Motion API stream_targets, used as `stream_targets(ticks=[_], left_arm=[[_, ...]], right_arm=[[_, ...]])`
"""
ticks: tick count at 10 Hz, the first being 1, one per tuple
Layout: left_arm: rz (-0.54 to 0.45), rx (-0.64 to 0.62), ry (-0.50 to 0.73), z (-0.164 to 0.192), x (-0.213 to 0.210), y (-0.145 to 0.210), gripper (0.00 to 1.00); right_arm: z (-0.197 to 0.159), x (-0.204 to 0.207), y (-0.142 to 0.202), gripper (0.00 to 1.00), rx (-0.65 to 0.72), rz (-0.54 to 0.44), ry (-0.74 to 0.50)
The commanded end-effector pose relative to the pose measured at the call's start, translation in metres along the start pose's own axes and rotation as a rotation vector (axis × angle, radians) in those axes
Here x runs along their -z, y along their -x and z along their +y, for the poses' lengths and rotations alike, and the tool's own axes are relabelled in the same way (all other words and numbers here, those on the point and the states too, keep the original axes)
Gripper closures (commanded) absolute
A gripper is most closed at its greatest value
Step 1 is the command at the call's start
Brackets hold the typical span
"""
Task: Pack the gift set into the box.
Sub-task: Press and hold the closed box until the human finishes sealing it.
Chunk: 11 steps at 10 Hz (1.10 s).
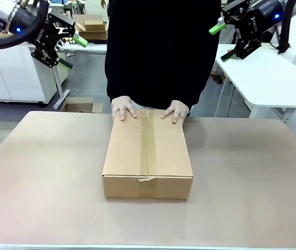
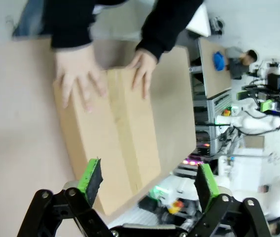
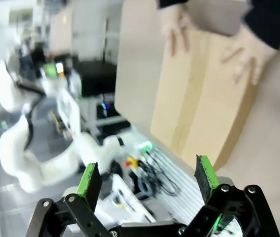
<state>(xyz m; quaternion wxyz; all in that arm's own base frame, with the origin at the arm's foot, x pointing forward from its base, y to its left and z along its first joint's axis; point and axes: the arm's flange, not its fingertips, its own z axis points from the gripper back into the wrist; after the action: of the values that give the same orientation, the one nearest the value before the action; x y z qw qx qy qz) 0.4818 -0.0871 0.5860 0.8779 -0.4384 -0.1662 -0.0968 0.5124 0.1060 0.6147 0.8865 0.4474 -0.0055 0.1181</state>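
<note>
The left claw hangs in the air with its green-padded fingers spread wide and nothing between them. The right claw hangs likewise, wide open and empty. Between the two claws and well below both, the large plain brown corrugated cardboard box lies on the tan surface, apart from either claw. Its top flaps are closed, and a tan tape strip runs along the middle seam.

At the box's edge farthest from the claws, a person in a black top presses one hand and the other hand flat on the lid, one on each side of the tape.

In the left wrist view the box sits ahead of the claw's spread fingers, not touching them; the right wrist view shows the same beyond its own fingers.
</note>
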Motion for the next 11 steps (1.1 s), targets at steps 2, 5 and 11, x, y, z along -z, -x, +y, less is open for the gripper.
stream_targets(ticks=[2,5,11], left_arm=[[-0.28,0.661,0.366,-0.02,0.008,0.038,0.0],[-0.188,0.852,0.552,-0.004,-0.021,0.073,0.0],[-0.243,0.937,0.491,-0.024,-0.008,0.076,0.0]], right_arm=[[0.019,0.02,0.058,0.0,-1.2,0.186,-0.496],[-0.006,0.003,0.118,0.0,-1.455,0.058,-0.61],[0.01,0.027,0.1,0.0,-1.227,0.063,-0.203]])
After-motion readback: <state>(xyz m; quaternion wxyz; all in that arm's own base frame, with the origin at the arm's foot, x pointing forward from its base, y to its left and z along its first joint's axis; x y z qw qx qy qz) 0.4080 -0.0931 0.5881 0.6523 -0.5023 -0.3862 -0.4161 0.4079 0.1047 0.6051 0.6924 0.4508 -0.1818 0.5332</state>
